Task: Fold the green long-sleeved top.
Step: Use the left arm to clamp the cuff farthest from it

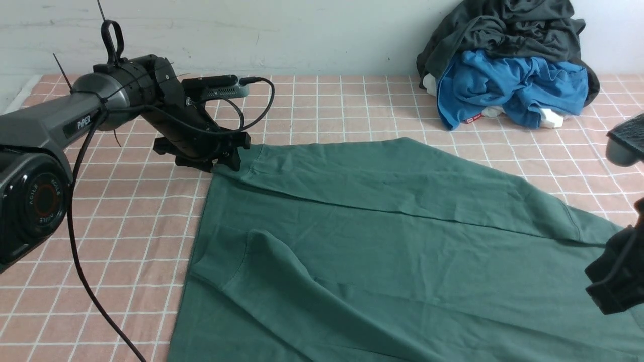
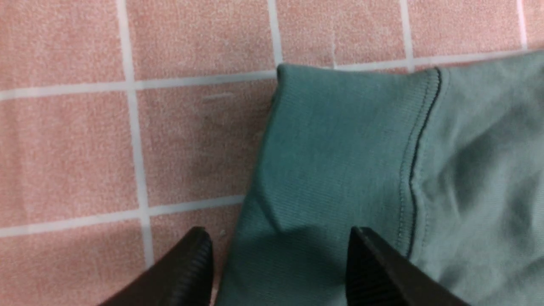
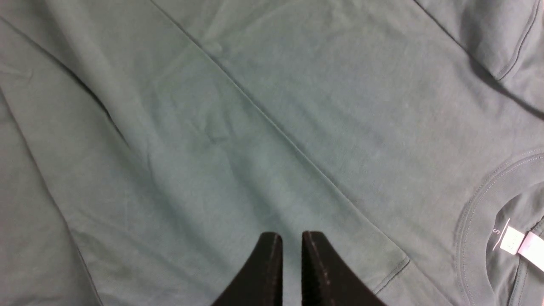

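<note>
Front and wrist views of a table [image 1: 322, 108] covered with a pink cloth ruled in white squares. The green long-sleeved top [image 1: 382, 241] is spread flat on the table, covering the centre and the near right, and it is cut off by the near and right edges of the front view. One sleeve is laid across the body at the near left, and its cuff [image 1: 219, 259] rests on the green fabric close to the garment's left edge. A second long fold is carried along the far side, from the far left corner toward the right. At that far left corner a ribbed band [image 2: 340, 148], set off by a stitched seam, lies flat on the table. The left gripper [image 2: 278, 238] is held low over this corner with its jaws wide apart. One finger stands over the pink cloth and the other over the ribbed band, so that the fabric's edge lies between them, and nothing is clamped. The right gripper [image 3: 292, 238] is seen at the near right, above the body of the top. Its jaws are drawn nearly together, leaving only a narrow slit, and no fabric is caught between them. The ribbed neckline [image 3: 471, 212] and a white size label [image 3: 520, 242] are shown near it in the right wrist view. At the far right, against the pale wall [image 1: 251, 35], a bright blue garment [image 1: 508, 85] is heaped under a dark grey garment [image 1: 503, 30], well apart from the top.
</note>
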